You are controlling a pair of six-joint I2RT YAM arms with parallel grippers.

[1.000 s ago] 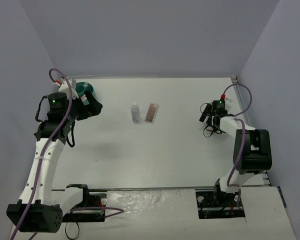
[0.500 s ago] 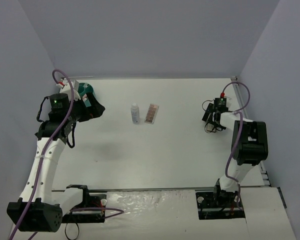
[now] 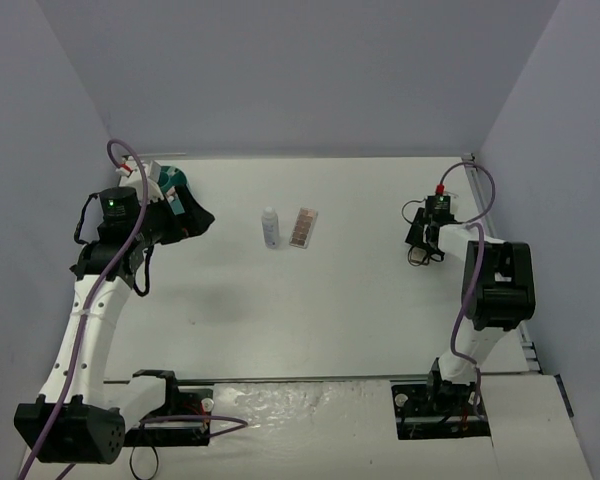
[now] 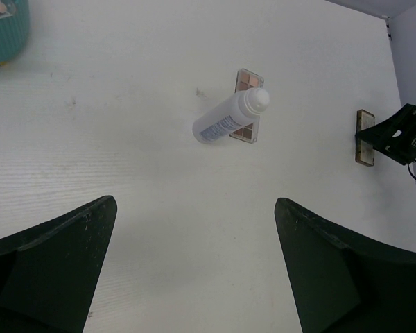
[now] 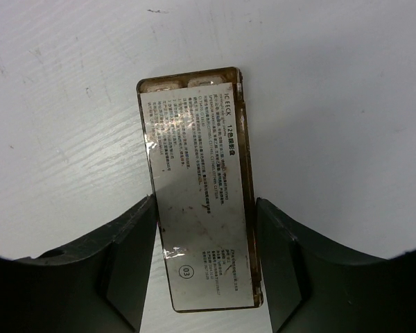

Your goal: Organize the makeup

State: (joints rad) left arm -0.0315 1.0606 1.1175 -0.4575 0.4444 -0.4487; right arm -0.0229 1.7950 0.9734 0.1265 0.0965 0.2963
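Observation:
A white bottle (image 3: 270, 226) stands mid-table, with a pinkish-brown palette (image 3: 302, 227) lying just to its right. In the left wrist view the bottle (image 4: 229, 118) partly covers the palette (image 4: 248, 80). At the right lies a small dark-framed compact (image 5: 201, 187), printed label side up. My right gripper (image 5: 205, 202) points down over it, one finger against each long side. My left gripper (image 4: 195, 202) hangs open above bare table at the left, holding nothing. From above, the right gripper (image 3: 417, 240) hides part of the compact.
A round teal tub (image 4: 0, 35) sits at the far left corner, half hidden behind my left arm (image 3: 130, 215) in the top view. Grey walls close in the table on three sides. The right arm's cable (image 3: 477, 215) loops beside its wrist.
The right gripper's jaws have closed in from wide open onto the compact's sides, and its wrist has edged farther back. The left gripper has drifted slightly right, still open.

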